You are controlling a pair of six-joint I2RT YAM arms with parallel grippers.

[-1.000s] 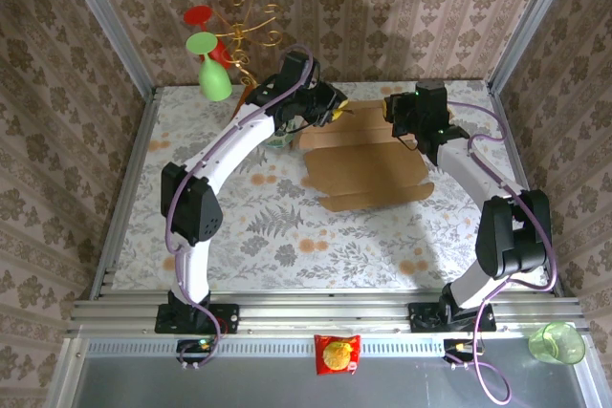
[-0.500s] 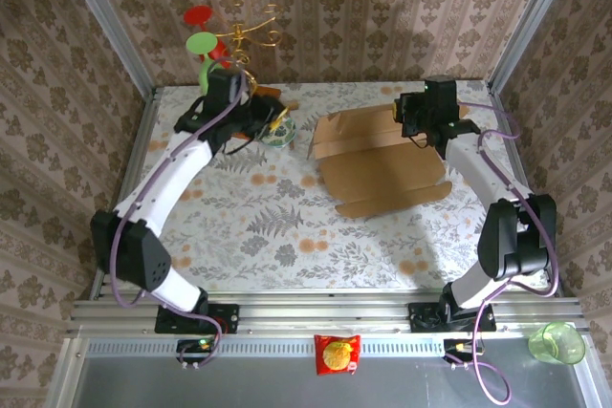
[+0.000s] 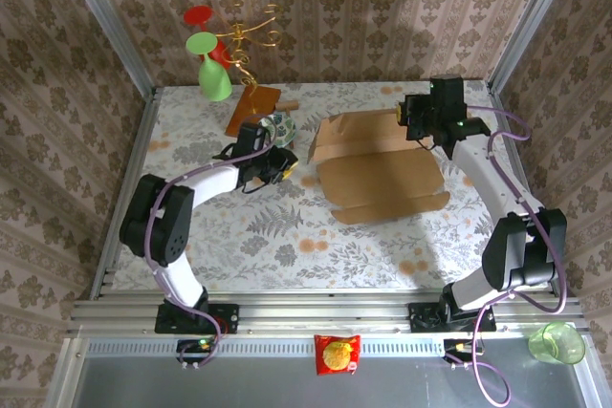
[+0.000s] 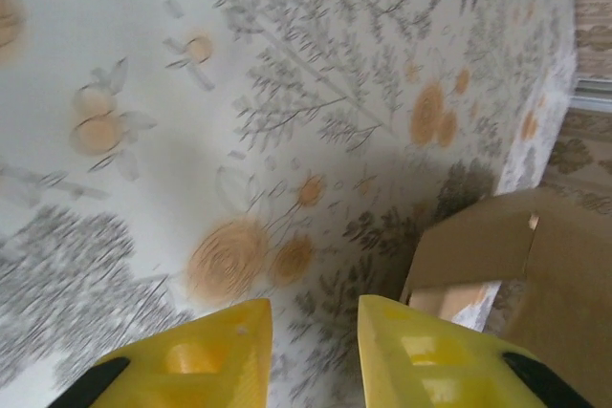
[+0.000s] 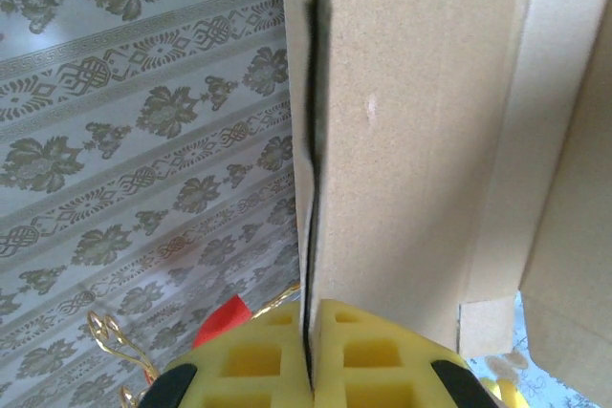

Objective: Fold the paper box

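Note:
The paper box [image 3: 382, 167] is a brown cardboard sheet lying at the middle right of the table, its back panel raised. My right gripper [image 3: 405, 121] is at that panel's right end. In the right wrist view the gripper [image 5: 311, 355] is shut on the thin cardboard edge [image 5: 411, 131], which runs up from between the yellow fingers. My left gripper [image 3: 284, 163] is low over the table just left of the box. In the left wrist view it [image 4: 314, 332] is open over bare tablecloth, with a box corner [image 4: 521, 255] to its right.
A gold wire stand [image 3: 239, 31] with a red and a green glass is at the back left, on an orange-brown base board [image 3: 251, 108]. A small patterned bowl [image 3: 279, 128] sits beside the left gripper. A snack packet [image 3: 337, 353] and a green cup [image 3: 557, 342] lie off the table's near edge.
My left arm swung away from the box's back left corner and dropped low beside its left side. The right gripper moved slightly right, holding the back panel; the box shifted slightly.

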